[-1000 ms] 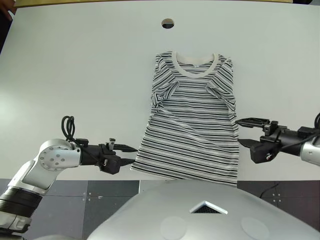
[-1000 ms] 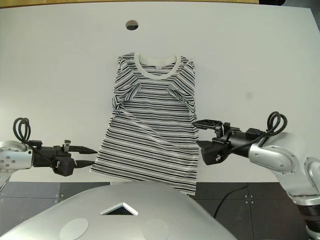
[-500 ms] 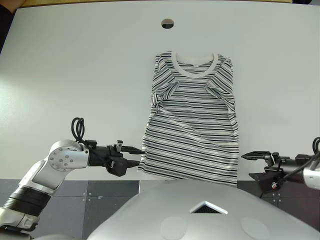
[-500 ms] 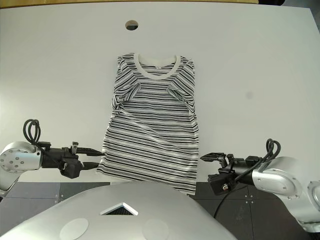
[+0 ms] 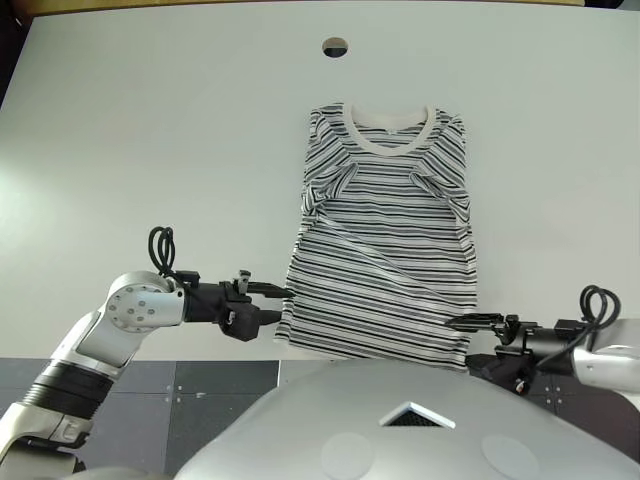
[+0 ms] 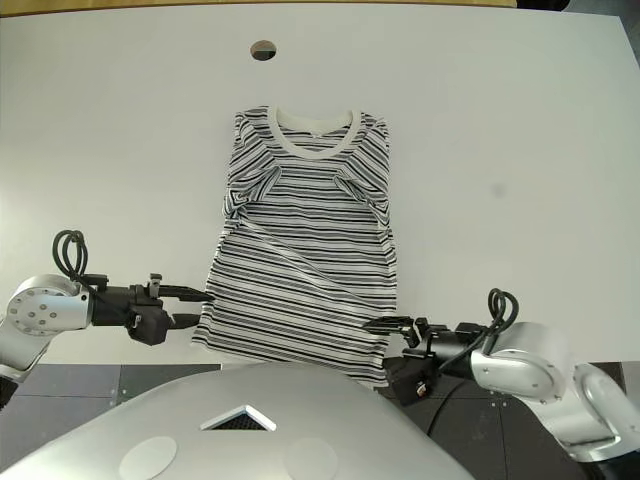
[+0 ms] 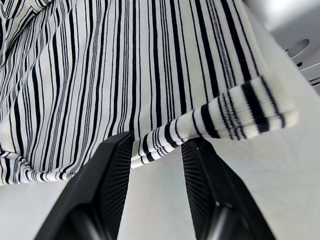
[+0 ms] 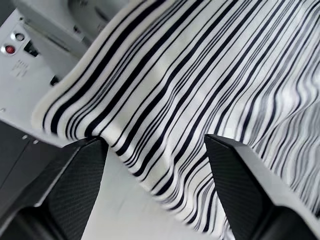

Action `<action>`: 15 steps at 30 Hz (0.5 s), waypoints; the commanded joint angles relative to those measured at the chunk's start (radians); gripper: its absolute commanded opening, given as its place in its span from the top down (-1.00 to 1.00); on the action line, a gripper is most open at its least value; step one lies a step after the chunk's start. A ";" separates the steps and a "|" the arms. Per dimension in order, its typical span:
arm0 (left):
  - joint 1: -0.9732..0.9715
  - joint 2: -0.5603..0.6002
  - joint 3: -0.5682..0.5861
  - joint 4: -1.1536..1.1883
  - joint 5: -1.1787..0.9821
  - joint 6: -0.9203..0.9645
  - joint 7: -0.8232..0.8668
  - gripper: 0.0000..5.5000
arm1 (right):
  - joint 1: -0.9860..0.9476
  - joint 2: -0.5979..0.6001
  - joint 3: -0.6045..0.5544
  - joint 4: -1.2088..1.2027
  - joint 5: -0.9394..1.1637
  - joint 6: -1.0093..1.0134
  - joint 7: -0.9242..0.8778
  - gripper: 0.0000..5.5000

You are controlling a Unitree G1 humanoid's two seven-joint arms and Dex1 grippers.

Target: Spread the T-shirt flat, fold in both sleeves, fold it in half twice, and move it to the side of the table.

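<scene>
A black-and-white striped T-shirt [image 5: 385,240] lies on the white table [image 5: 150,150], collar at the far end, both sleeves folded in over the chest. Its hem reaches the near table edge. My left gripper [image 5: 282,305] is open at the hem's left corner. In the left wrist view, the striped hem [image 7: 210,120] runs between the two black fingers [image 7: 112,170]. My right gripper [image 5: 462,342] is open at the hem's right corner, low by the table edge. In the right wrist view, the cloth [image 8: 165,95] lies between its fingers [image 8: 235,170].
A round hole [image 5: 336,46] sits in the tabletop beyond the collar. Bare white table stretches to both sides of the shirt. Below the near edge there is dark floor [image 5: 200,400].
The left gripper slid right to the hem's left corner. The right gripper dropped toward the near table edge and moved left to the hem's right corner. Both stayed open.
</scene>
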 commanded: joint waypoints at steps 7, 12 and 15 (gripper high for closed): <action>-0.001 -0.009 -0.023 0.003 0.021 0.016 0.002 0.83 | -0.064 0.021 0.064 0.005 -0.018 0.076 0.014 0.18; 0.004 -0.012 -0.028 0.000 0.019 0.020 0.001 0.96 | -0.067 0.016 0.053 -0.005 0.003 0.128 0.016 0.51; 0.004 -0.012 -0.028 0.000 0.015 0.020 0.000 0.96 | -0.067 0.015 0.046 -0.016 0.023 0.147 0.016 0.74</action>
